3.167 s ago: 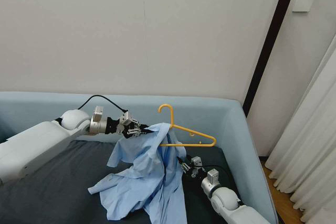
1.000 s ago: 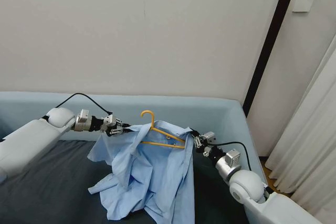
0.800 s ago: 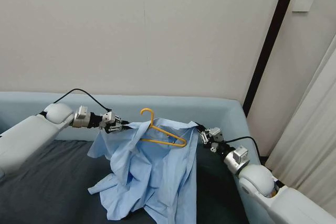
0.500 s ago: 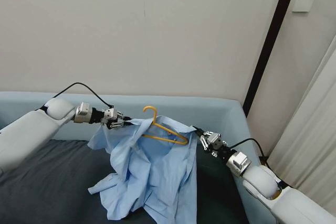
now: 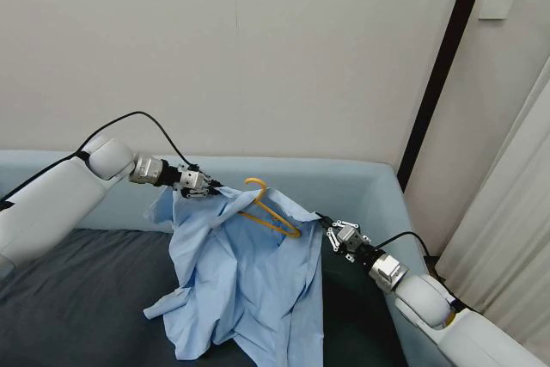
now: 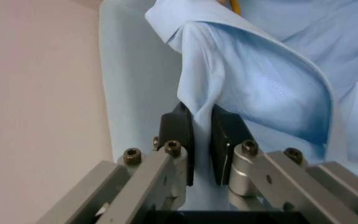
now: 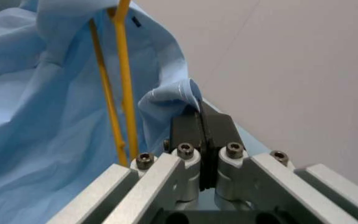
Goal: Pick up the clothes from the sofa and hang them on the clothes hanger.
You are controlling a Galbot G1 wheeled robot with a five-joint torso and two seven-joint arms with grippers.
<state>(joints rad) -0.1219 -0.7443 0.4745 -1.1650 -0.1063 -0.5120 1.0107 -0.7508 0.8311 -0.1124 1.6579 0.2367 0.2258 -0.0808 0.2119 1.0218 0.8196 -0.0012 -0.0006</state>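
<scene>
A light blue shirt (image 5: 249, 272) hangs spread over a yellow hanger (image 5: 268, 209) above the sofa, its lower part resting on the dark seat. My left gripper (image 5: 204, 188) is shut on the shirt's collar edge (image 6: 197, 100) at the left. To the right, my right gripper (image 5: 329, 226) is shut on the other shoulder edge of the shirt (image 7: 173, 100), with the yellow hanger's wires (image 7: 120, 84) right beside its fingers. The hanger's hook pokes out above the fabric.
The sofa has a pale blue backrest (image 5: 369, 186) and a dark grey seat (image 5: 77, 298). A plain wall stands behind it. A dark door frame (image 5: 438, 75) and white curtains (image 5: 516, 247) are at the right.
Both grippers have spread the shirt wider over the hanger. My left gripper rose and moved right with the collar; my right gripper rose much higher, and the hanger tilted.
</scene>
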